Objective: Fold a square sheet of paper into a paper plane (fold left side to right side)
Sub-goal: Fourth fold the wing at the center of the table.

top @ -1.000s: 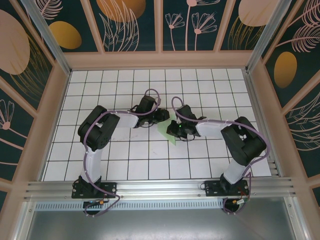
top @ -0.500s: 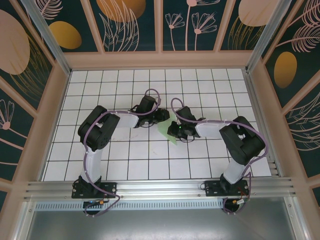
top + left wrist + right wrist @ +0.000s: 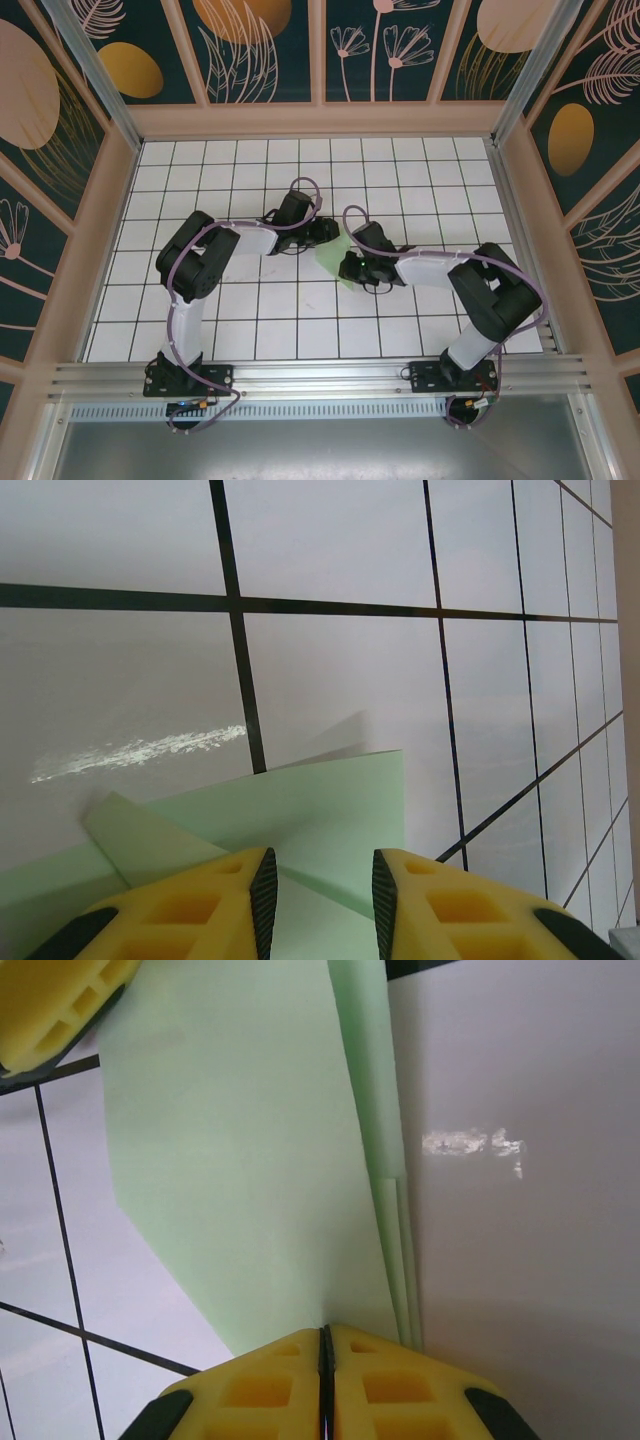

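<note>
The square sheet of paper (image 3: 331,258) is a pale green, folded, pointed shape lying flat on the white grid near the middle. In the left wrist view a folded corner of the paper (image 3: 320,810) lies under and between the yellow fingers of my left gripper (image 3: 320,865), whose jaws stand apart. My left gripper (image 3: 328,232) sits at the paper's far edge. My right gripper (image 3: 325,1332) is shut, pads together, with its tips on the near end of the paper (image 3: 240,1160), beside stacked folded layers. From above, my right gripper (image 3: 345,268) is at the paper's near right side.
White tiled floor (image 3: 250,300) with black grid lines spreads all round. Wooden walls (image 3: 95,250) close it in at left, right and back. A metal rail (image 3: 320,375) runs along the near edge by the arm bases. A yellow left fingertip (image 3: 50,1010) shows top left in the right wrist view.
My right gripper has slid a little right and toward the near edge along the paper, and its elbow has swung right. The left arm has stayed put.
</note>
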Available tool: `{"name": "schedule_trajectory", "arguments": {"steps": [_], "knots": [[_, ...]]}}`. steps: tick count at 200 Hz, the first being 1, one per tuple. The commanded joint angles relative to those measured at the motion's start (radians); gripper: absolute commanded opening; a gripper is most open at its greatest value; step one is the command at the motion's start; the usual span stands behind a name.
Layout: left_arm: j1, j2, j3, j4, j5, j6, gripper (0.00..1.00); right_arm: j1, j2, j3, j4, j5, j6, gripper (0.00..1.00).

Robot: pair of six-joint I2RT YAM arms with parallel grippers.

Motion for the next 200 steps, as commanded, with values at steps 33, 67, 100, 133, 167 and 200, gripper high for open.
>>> {"name": "schedule_trajectory", "arguments": {"steps": [33, 67, 100, 133, 167, 200], "knots": [[0.015, 0.061, -0.020, -0.126, -0.104, 0.029, 0.35, 0.040, -0.007, -0.081, -0.259, 0.026, -0.032, 0.13], [0.017, 0.063, -0.020, -0.124, -0.106, 0.029, 0.35, 0.057, -0.026, -0.098, -0.277, 0.034, -0.026, 0.12], [0.018, 0.064, -0.020, -0.125, -0.104, 0.029, 0.35, 0.065, -0.046, -0.112, -0.287, 0.041, -0.017, 0.12], [0.018, 0.063, -0.022, -0.122, -0.104, 0.028, 0.35, 0.068, -0.084, -0.112, -0.239, 0.022, -0.019, 0.15], [0.016, 0.058, -0.017, -0.119, -0.092, 0.027, 0.35, 0.065, -0.108, -0.043, -0.182, 0.026, -0.055, 0.17], [0.018, 0.033, -0.001, -0.143, -0.082, 0.040, 0.35, 0.063, -0.149, 0.043, -0.219, 0.055, -0.107, 0.17]]}}
